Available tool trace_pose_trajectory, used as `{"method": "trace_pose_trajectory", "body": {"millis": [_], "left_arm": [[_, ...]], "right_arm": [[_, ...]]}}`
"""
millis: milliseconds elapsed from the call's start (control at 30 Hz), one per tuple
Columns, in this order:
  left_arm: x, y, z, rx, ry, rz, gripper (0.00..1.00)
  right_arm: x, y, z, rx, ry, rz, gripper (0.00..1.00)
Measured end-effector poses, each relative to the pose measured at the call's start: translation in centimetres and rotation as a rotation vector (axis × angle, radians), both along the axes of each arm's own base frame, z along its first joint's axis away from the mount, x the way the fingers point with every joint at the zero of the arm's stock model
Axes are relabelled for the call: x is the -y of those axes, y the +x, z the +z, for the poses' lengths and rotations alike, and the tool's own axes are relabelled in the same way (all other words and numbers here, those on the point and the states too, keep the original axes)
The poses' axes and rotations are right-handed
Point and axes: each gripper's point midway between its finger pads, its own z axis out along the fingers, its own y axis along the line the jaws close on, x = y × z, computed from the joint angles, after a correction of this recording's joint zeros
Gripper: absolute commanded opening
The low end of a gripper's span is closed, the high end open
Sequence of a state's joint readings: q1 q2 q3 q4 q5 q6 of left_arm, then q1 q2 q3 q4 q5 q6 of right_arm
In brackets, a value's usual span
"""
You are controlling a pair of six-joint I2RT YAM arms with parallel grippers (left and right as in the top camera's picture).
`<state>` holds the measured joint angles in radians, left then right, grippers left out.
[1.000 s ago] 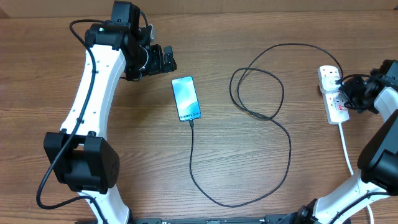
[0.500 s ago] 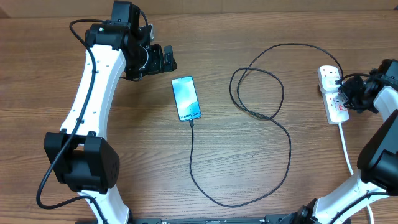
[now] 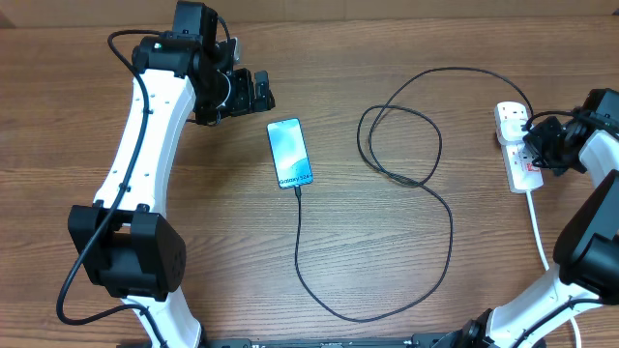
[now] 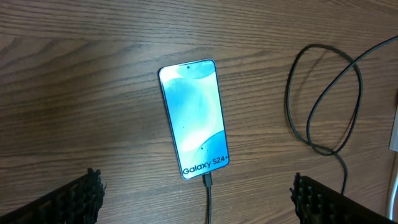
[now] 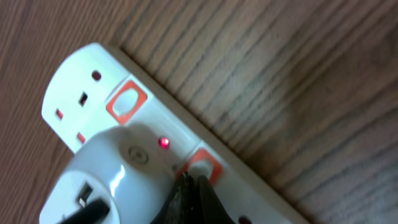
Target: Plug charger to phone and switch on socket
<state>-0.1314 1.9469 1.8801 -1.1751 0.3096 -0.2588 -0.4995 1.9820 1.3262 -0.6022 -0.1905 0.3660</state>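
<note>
Two arms work at opposite ends of the wooden tabletop (image 3: 193, 290), each placed for its share of the job. The left end effector (image 3: 253, 92) hangs open just beyond the top left corner of the phone (image 3: 289, 153), clear of it; the left wrist view shows its fingers spread wide at the frame's lower corners with nothing between them. The phone lies flat, screen up and lit, and the charger (image 3: 445, 217) already meets its lower edge, so that half of the task looks done. From there the thin black cable swings in a wide loop across the tabletop to the socket (image 3: 517, 145) at the far right. The right end effector (image 3: 534, 143) sits over the socket, its dark tips drawn together to a point against an orange-rimmed switch (image 5: 202, 167), probably closed so as to press like a single finger. A small red light (image 5: 163, 143) glows beside a white plug (image 5: 112, 180) seated in the strip, which crowds the switch from one side.
</note>
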Motion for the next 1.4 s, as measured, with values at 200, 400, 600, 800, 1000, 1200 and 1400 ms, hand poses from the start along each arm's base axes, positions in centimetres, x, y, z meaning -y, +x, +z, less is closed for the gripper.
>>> {"method": "trace_pose_trajectory", "body": {"millis": [200,400,600,800,1000,1200,1400], "left_arm": [[-0.1,-0.8,-0.3,-0.027,0.011,-0.025,0.99],[0.0,-1.7,-0.4,-0.061,0.004,-0.039,0.97],[1.4,-2.3,0.0,-0.068,-0.069,-0.1,0.95],[1.7,-5.0,0.3,-0.132,-0.073,-0.179,0.98],[1.4,-7.2,2.6,-0.048,-0.063,-0.236,0.99],[0.5,-11.7,3.3,0.093,-0.048,-0.249,0.99],[-0.4,-17.3,1.7,0.194,-0.045,-0.237,0.99]], "right_arm": [[-3.0,-1.6,2.6,-0.024,0.051,0.052,0.04],[-6.7,-2.5,11.7,0.115,-0.026,0.16,0.04],[-16.7,-3.9,15.7,0.168,-0.015,0.462,0.04],[-26.8,-6.5,14.7,0.11,0.04,0.762,0.04],[-33.3,-10.6,12.4,0.034,0.091,0.964,0.04],[-35.4,-13.8,9.8,-0.022,0.115,1.023,0.04],[-35.7,-16.4,10.1,0.045,0.122,1.028,0.04]]}}
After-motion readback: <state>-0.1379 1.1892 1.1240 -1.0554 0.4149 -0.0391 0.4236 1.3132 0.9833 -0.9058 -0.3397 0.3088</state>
